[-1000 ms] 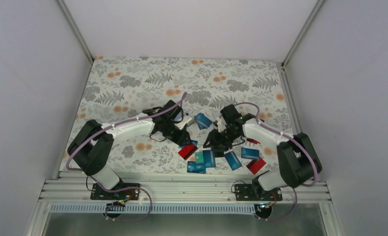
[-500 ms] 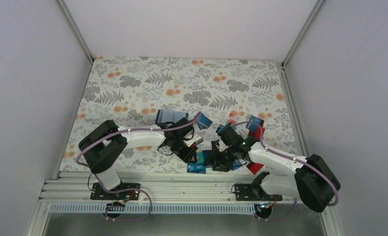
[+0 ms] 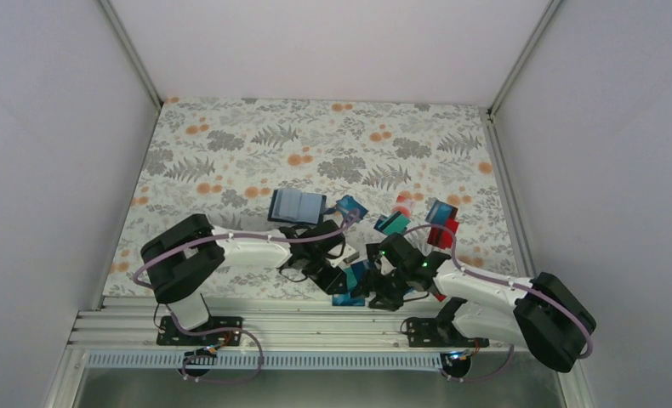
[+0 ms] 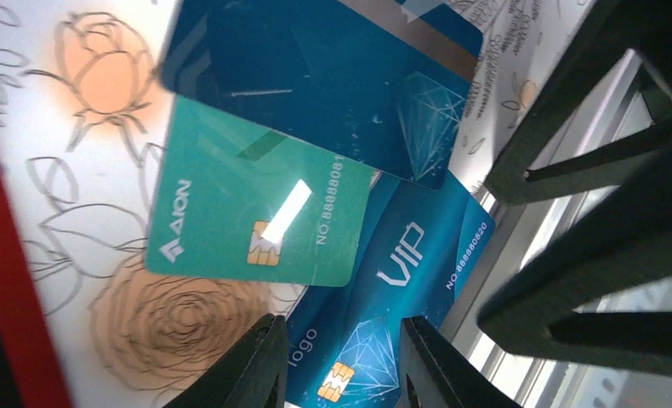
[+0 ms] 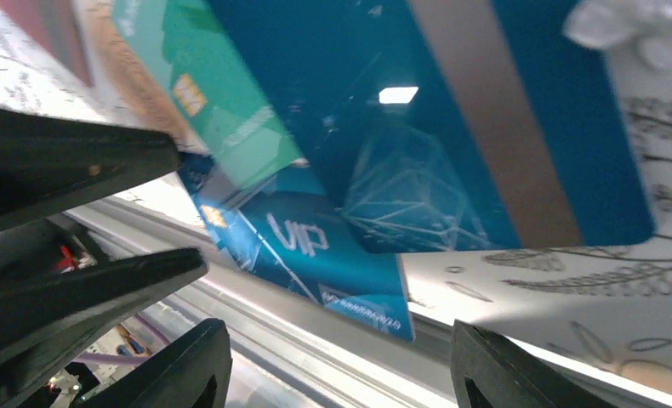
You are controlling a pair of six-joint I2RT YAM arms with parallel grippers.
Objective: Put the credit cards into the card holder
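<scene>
While the card holder is lying on the floral tablecloth, well apart from both grippers, the left gripper is hanging to the near-right of the holder over a pile of credit cards. Its jaws are standing parted and are grasping nothing. The right gripper, further right of the holder, is facing it across the same pile with jaws spread wide and empty. Room between the two grippers is tight.

In the pile, a striped dark blue card is overlapping the teal card, which is overlapping the VIP card. The VIP card's corner is reaching the metal rail at the table's near edge. A red card is bordering the pile.

More cards are lying just right of the holder. Open cloth is lying beyond and left of the holder.
</scene>
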